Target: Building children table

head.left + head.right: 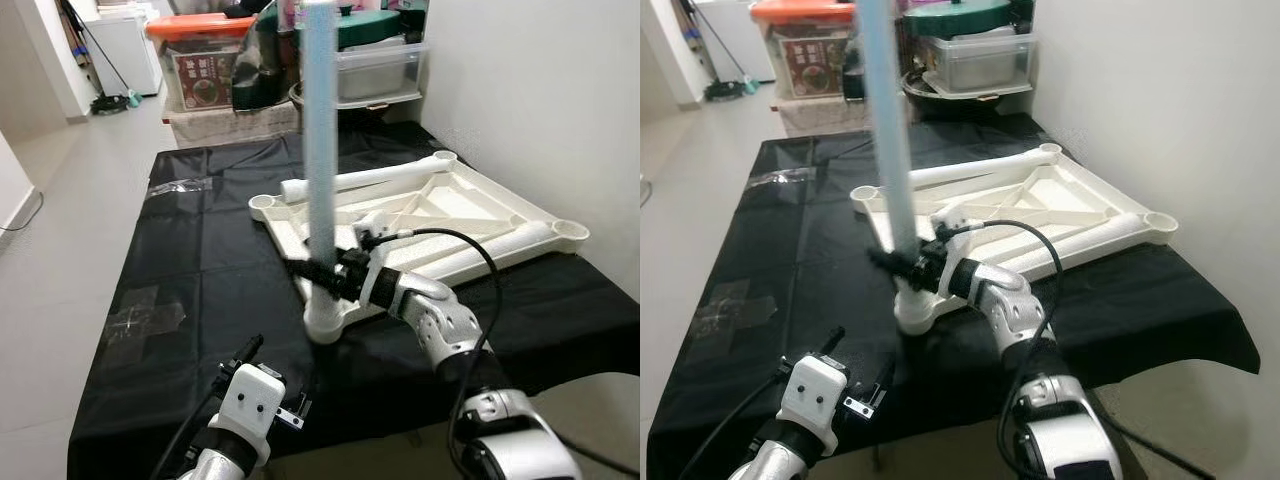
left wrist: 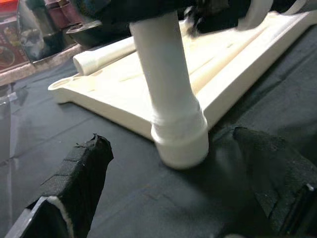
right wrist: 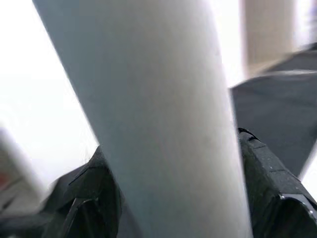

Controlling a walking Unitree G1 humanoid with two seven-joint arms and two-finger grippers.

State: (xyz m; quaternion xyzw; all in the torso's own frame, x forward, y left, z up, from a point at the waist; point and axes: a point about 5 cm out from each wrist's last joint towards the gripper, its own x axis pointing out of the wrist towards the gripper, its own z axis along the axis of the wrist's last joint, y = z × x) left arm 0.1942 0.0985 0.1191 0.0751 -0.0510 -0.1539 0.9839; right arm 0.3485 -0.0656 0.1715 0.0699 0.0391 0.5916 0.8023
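1. Here, right pincer (image 1: 322,268) clamped the upright leg (image 1: 321,150), seated in the near corner socket (image 1: 325,322) of the upturned table frame (image 1: 470,215) on the tabletop (image 1: 200,260).
2. Left pincer (image 2: 173,198) hovered wide apart nearby.
3. Step judged: seating the leg; next, press down firmly.

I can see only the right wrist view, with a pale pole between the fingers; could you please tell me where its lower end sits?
Observer: The leg stands upright in the near corner socket of the upturned tabletop.
Operator: Thanks. Where is the left end effector?
Observer: The left end effector is open, low over the black cloth, facing that socket.
Operator: Are other legs fitted?
Observer: No; two spare legs lie flat on the tabletop.
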